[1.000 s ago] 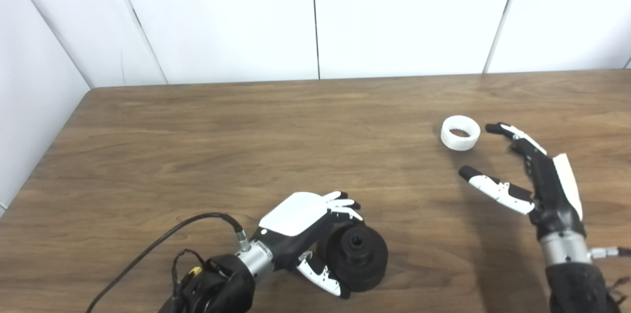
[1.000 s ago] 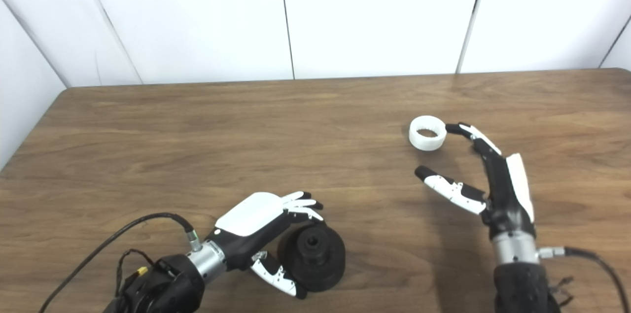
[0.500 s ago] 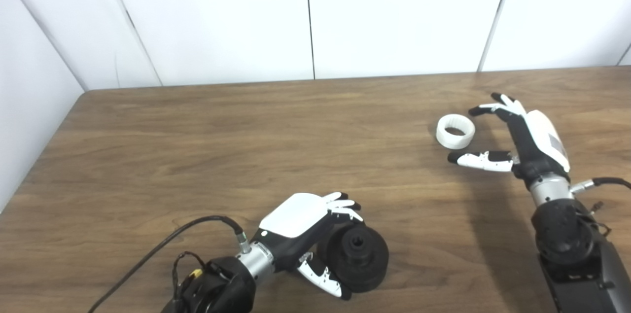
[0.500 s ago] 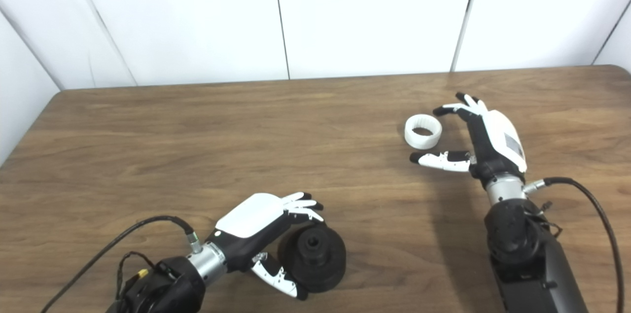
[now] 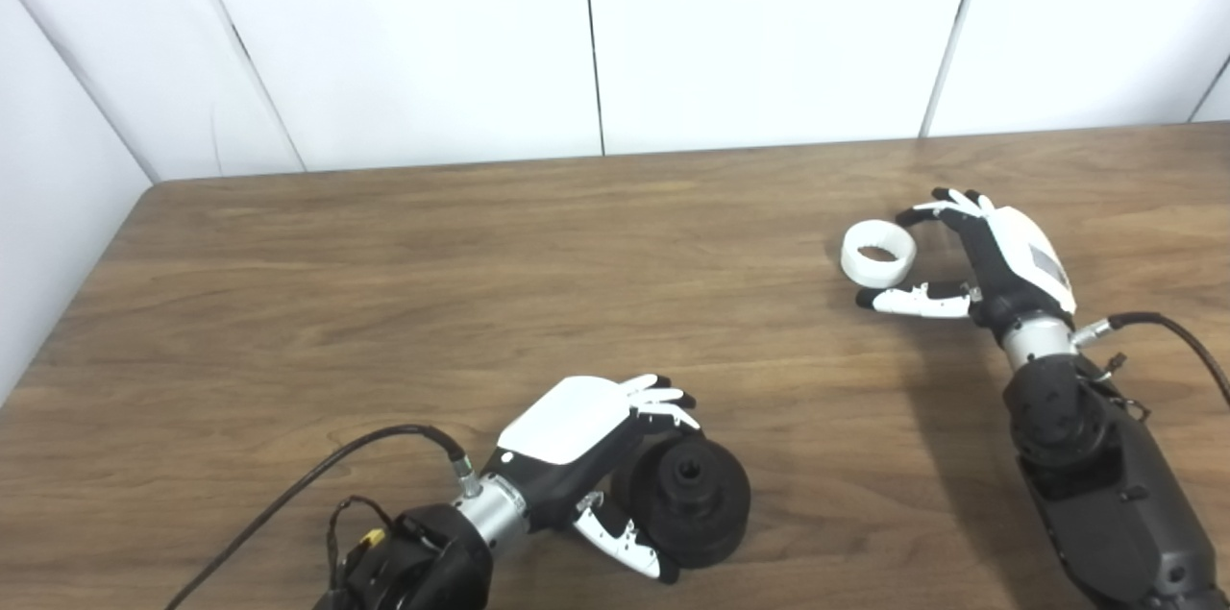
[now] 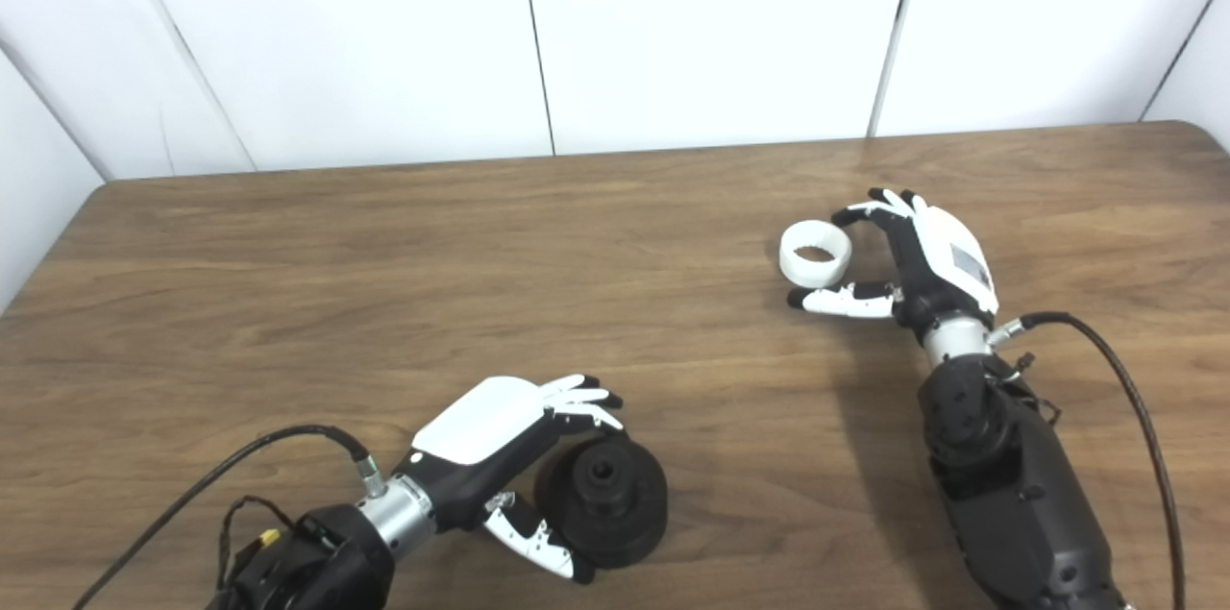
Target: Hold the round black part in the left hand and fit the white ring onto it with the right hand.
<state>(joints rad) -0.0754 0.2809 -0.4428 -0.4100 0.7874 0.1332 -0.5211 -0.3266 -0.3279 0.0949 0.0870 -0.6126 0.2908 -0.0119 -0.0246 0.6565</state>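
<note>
The round black part (image 5: 690, 497) lies on the wooden table (image 5: 384, 303) near its front edge, hub hole facing up. My left hand (image 5: 577, 427) is wrapped round its left side, fingers over the top rim and thumb against the front. The white ring (image 5: 876, 253) lies flat at the right of the table. My right hand (image 5: 995, 264) stands open just right of it. Its fingertips (image 5: 927, 209) curve round the ring's far right side, and its thumb (image 5: 908, 301) lies in front of the ring. Small gaps show on both sides.
White wall panels (image 5: 769, 24) stand behind the table's far edge. The table's left edge (image 5: 86, 274) runs diagonally at the left. Cables trail from both wrists, one at the left (image 5: 317, 475) and one at the right (image 5: 1172, 341).
My right hand has reached forward to the ring, turned palm-left and curled so fingers and thumb bracket it. The camera has shifted a little. The left hand and black part have stayed put.
</note>
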